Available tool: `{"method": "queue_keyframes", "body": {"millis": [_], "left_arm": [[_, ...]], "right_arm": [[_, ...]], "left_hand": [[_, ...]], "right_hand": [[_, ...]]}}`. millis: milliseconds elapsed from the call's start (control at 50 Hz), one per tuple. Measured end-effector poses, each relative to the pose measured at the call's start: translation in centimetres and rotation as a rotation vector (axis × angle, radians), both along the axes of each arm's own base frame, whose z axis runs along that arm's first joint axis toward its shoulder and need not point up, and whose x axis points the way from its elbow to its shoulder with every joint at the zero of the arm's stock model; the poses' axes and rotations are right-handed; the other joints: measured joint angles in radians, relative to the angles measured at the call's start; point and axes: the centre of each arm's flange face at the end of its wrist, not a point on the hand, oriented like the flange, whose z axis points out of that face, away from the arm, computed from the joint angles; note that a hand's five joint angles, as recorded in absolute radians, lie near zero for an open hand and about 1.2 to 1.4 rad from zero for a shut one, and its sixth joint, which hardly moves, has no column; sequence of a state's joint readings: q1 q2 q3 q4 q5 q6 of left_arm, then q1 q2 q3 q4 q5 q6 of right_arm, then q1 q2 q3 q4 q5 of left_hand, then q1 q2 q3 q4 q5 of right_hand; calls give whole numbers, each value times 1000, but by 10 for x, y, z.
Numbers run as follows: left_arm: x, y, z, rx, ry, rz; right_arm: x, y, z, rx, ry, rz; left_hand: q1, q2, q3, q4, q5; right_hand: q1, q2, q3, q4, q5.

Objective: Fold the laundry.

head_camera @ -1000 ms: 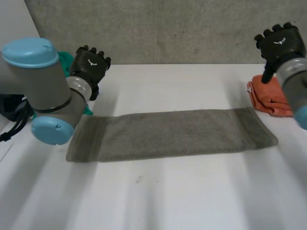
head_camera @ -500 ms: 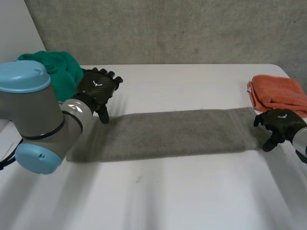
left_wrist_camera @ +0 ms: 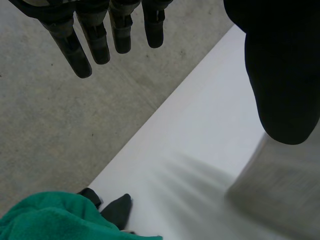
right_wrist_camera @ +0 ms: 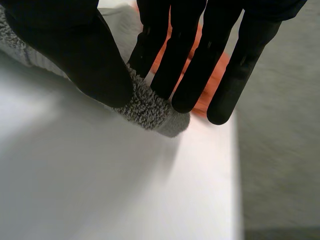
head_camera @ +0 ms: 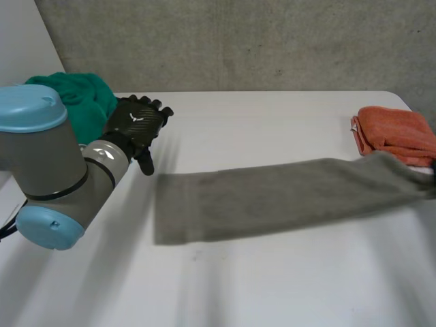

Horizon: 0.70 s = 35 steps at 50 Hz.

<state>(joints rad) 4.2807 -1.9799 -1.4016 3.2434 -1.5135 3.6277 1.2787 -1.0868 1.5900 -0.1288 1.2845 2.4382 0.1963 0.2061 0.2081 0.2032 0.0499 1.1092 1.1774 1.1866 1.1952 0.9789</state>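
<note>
A long grey towel (head_camera: pixel 272 197) lies stretched across the white table (head_camera: pixel 272 279), its right end lifted toward the table's right edge. In the right wrist view my right hand (right_wrist_camera: pixel 85 55) pinches the towel's end corner (right_wrist_camera: pixel 150 107) between thumb and fingers. My left hand (head_camera: pixel 136 122) hovers with straight fingers just beyond the towel's left end, not touching it. In the left wrist view the fingers (left_wrist_camera: pixel 100 30) are spread and empty, with the towel's end (left_wrist_camera: pixel 280 195) below the thumb.
A crumpled green cloth (head_camera: pixel 78 99) sits at the table's back left, close to my left hand, and appears beneath it (left_wrist_camera: pixel 50 217). A folded orange cloth (head_camera: pixel 395 133) lies at the back right, just behind my right hand's fingers (right_wrist_camera: pixel 210 75). A concrete floor shows behind.
My right hand dropped to the towel's right end, closed on its corner and dragged the whole towel rightward. The towel's left end slid away from my left hand, which shifted slightly toward the middle.
</note>
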Motion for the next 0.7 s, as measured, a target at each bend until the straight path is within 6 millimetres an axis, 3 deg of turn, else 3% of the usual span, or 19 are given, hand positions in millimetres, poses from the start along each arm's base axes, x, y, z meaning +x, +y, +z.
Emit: {"method": "queue_keyframes", "body": {"millis": [80, 120, 180, 220, 240, 260, 280, 320, 360, 400, 420, 480, 560, 580, 620, 660, 700], "left_arm": [[3, 4, 6, -9, 4, 2], [4, 5, 8, -13, 6, 3], [7, 8, 12, -20, 9, 6], [8, 9, 14, -24, 11, 8], [8, 10, 14, -24, 12, 8], [8, 11, 15, -26, 13, 8], [9, 11, 16, -27, 13, 9], [9, 12, 17, -29, 14, 10], [10, 14, 18, -29, 14, 10], [10, 15, 17, -27, 14, 10], [10, 16, 16, -24, 12, 9], [10, 19, 13, -15, 8, 5], [10, 22, 8, -6, 4, 1], [10, 23, 7, -6, 4, -1], [10, 23, 5, -6, 4, -2], [9, 23, 4, -8, 5, -3], [9, 23, 4, -11, 7, -3]], "right_arm": [[-21, -2, 14, -32, 138, -46], [-22, -3, 19, -46, 178, -52], [3, -4, 33, -119, 240, 5], [43, 0, 45, -208, 260, 107], [51, 1, 47, -224, 261, 129], [72, 6, 51, -267, 260, 186], [107, 16, 57, -333, 252, 285], [140, 29, 61, -395, 239, 386], [191, 58, 61, -469, 209, 557], [221, 81, 57, -499, 189, 672], [247, 106, 49, -511, 170, 787], [290, 158, 21, -486, 148, 1007], [309, 195, -9, -425, 155, 1149], [313, 206, -19, -395, 163, 1187], [314, 210, -24, -376, 167, 1198], [311, 208, -23, -355, 161, 1175], [306, 199, -14, -349, 139, 1119]], "left_hand": [[0, 0, 0, 0, 0], [0, 0, 0, 0, 0], [0, 0, 0, 0, 0], [0, 0, 0, 0, 0], [0, 0, 0, 0, 0], [0, 0, 0, 0, 0], [0, 0, 0, 0, 0], [0, 0, 0, 0, 0], [0, 0, 0, 0, 0], [0, 0, 0, 0, 0], [0, 0, 0, 0, 0], [0, 0, 0, 0, 0], [0, 0, 0, 0, 0], [0, 0, 0, 0, 0], [0, 0, 0, 0, 0], [0, 0, 0, 0, 0], [0, 0, 0, 0, 0]], "right_hand": [[0, 0, 0, 0, 0], [0, 0, 0, 0, 3], [0, 0, 1, 0, 10], [0, 0, 2, 1, 10], [0, 0, 2, 1, 10], [0, 0, 3, 1, 10], [0, 0, 3, 1, 10], [0, 0, 3, 1, 10], [0, 0, 3, 1, 10], [0, 0, 3, 1, 10], [0, 0, 3, 1, 10], [0, 0, 3, 2, 11], [-14, -28, -29, -31, -13], [-161, -206, -186, -190, -162], [-366, -418, -409, -412, -370], [-774, -823, -806, -812, -798], [-867, -935, -933, -940, -907]]}}
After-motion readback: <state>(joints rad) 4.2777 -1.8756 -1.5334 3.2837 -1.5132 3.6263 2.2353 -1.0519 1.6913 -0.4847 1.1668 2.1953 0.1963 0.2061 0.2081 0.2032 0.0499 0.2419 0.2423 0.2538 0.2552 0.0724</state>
